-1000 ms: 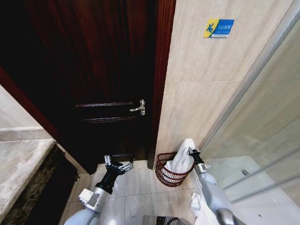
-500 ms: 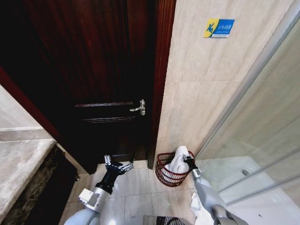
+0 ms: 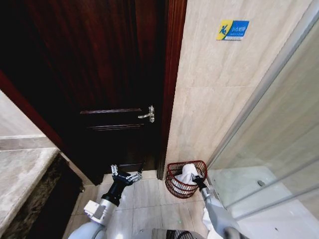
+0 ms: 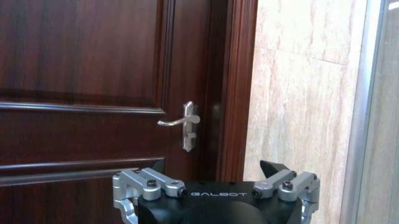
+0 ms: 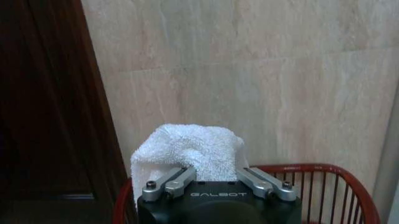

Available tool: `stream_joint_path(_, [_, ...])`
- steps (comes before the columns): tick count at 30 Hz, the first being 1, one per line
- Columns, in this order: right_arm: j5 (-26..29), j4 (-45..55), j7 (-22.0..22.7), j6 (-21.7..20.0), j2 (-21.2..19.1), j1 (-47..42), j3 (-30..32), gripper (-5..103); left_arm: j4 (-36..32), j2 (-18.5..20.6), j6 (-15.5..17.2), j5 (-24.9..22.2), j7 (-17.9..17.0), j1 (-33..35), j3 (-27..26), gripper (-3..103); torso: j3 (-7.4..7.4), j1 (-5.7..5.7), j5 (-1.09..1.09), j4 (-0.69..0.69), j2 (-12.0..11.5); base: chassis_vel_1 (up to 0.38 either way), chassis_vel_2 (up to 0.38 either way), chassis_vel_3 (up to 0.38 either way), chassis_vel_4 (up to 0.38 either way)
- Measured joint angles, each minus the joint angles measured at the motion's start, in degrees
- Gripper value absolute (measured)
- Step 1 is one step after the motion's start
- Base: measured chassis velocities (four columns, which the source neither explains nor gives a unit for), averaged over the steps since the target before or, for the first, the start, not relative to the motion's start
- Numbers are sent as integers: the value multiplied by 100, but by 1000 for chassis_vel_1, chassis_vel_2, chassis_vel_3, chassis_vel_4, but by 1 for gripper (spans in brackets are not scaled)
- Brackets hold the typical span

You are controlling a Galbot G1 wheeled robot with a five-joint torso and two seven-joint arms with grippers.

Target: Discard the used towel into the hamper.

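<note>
Down by the tiled wall, right of the dark door [image 3: 99, 89], the right gripper [image 3: 196, 179] has its fingers clamped on the white towel [image 3: 187, 174], which bunches inside the red wire hamper [image 3: 174, 183], while the left gripper [image 3: 124, 175] hovers open near the door's foot.
</note>
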Motion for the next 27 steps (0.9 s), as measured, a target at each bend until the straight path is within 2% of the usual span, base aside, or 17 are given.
stream_joint_path(5, [-146,-15,-41,-170,-4,-65,20,9,0,0,0,0,0,0,0,100,1,2,2,2,-1,-26,25,49,-8])
stream_joint_path(13, [-669,-105,490,-436,-41,12,69,9,0,0,0,0,0,0,0,100,1,2,0,1,-2,-14,8,11,-16])
stream_joint_path(20, [-940,-58,443,-729,-100,-28,73,9,0,0,0,0,0,0,0,100,1,0,1,0,-1,0,0,0,0])
stream_joint_path(27, [-907,-126,350,-680,-77,-32,70,9,0,0,0,0,0,0,0,100,0,-1,1,0,-1,-63,54,51,-61])
